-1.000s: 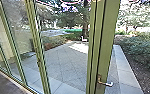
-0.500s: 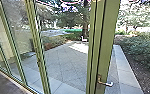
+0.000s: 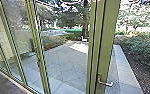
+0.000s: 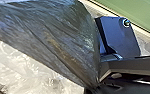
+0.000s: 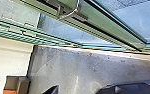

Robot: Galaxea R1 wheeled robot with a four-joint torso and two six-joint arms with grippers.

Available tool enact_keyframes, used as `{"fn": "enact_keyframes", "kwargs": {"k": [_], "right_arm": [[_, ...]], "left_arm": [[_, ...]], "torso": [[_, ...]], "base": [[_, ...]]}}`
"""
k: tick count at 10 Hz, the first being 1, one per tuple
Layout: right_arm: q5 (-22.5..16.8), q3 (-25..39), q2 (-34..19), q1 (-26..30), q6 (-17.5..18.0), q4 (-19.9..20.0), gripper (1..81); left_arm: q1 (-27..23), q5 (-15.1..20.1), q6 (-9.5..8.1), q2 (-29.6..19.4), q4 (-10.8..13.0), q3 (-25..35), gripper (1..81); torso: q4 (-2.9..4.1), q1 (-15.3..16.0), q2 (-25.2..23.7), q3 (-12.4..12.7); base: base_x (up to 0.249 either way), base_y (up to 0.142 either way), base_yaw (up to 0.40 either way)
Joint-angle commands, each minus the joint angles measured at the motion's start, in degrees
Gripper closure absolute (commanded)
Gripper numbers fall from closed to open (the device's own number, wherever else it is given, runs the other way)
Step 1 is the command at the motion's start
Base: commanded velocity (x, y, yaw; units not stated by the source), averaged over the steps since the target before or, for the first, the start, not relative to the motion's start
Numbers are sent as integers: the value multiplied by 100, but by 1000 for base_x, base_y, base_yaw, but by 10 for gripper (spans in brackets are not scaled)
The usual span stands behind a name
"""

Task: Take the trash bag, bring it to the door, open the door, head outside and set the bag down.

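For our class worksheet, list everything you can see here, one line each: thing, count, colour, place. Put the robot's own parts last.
Door: 1, green frame, right of centre in head view
Door handle: 1, metallic, low on the door
Glass panels: several, clear with green frames, left of the door
Dark plastic bag: 1, blackish, left wrist view
Crumpled plastic: count unclear, whitish, against the dark bag
Indoor floor: 1, grey-brown, inside the glass
Paving: 1 area, grey, outside
Shrubs: several, green, right of the paving
Tree trunk: 1, dark, beyond the paving
Wall: 1, cream, right wrist view
Robot's wrist plate: 1, dark blue, beside the bag
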Motion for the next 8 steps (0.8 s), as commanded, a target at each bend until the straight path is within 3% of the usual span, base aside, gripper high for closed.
{"fn": "enact_keyframes", "kwargs": {"k": [1, 2, 3, 6, 8], "right_arm": [[-946, -413, 129, 1146, 844, 205, 10], [-1062, -475, 236, 1349, 942, 205, 10], [-1097, -622, 392, 1480, 1263, 172, 10], [-1519, -984, 860, 1912, 2717, -717, 10], [-1519, -1125, 1027, 2052, 3254, -1025, 10]], "left_arm": [[-280, 330, 11, -10, -26, 26, 811], [-272, 330, 11, -10, -26, 26, 811], [-272, 330, 11, -18, -26, 26, 811], [-272, 330, 11, -27, -35, 26, 811], [-272, 330, 11, -36, -35, 26, 811]], "torso": [[0, 0, 0, 0], [0, 0, 0, 0], [0, 0, 0, 0], [0, 0, 0, -2], [0, 2, 2, -2]], "base": [[0, 0, 0], [0, 0, 0], [0, 0, 0], [0, 0, 0], [0, 0, 0]]}}
